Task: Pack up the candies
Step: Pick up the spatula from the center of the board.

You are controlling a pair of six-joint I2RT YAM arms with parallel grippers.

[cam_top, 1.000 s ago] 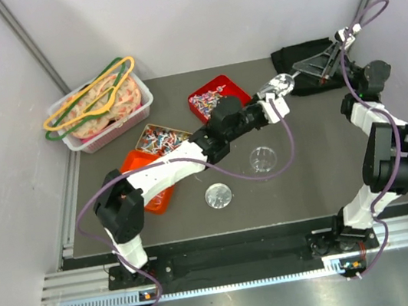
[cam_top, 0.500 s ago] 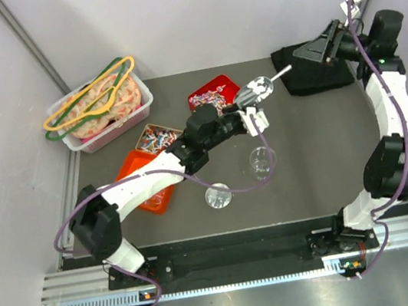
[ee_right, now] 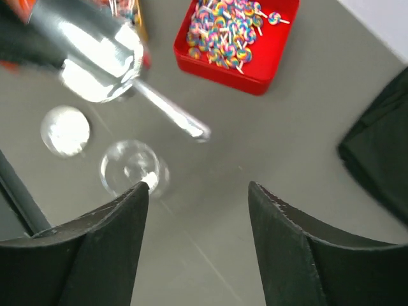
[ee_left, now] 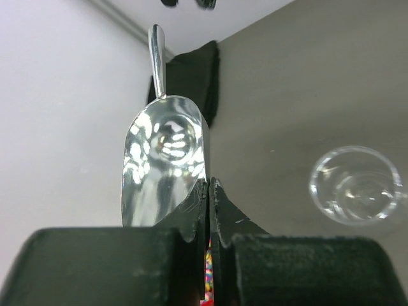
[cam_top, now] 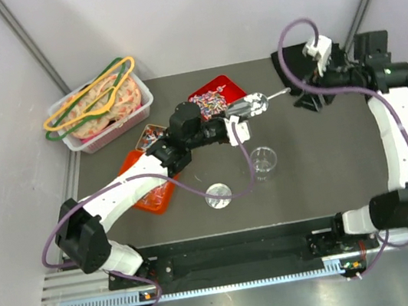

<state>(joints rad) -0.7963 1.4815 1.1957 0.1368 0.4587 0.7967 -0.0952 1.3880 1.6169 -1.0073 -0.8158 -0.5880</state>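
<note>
The candies (cam_top: 209, 99) are small multicoloured sweets on sticks, heaped in a red tray (cam_top: 230, 83) at the back middle; the right wrist view shows the candies (ee_right: 223, 32) too. More candies fill a brown tray (cam_top: 149, 137). My left gripper (cam_top: 235, 118) is shut on the rim of a shiny metal scoop (cam_top: 249, 104), held just right of the red tray. The scoop (ee_left: 164, 153) shows no candy inside. My right gripper (ee_right: 197, 185) hangs open and empty above the table, right of the scoop's handle (ee_right: 172, 115).
A clear cup (cam_top: 263, 160) stands mid-table with its lid (cam_top: 218, 195) to the left. An orange tray (cam_top: 153, 194) lies partly under my left arm. A white basket (cam_top: 78, 143) of pink items and hangers sits back left. A black cloth (cam_top: 294, 57) lies back right.
My left gripper has drawn the scoop leftward, toward the red tray and away from the right gripper. The right arm has swung round, its open gripper now pointing left over the table.
</note>
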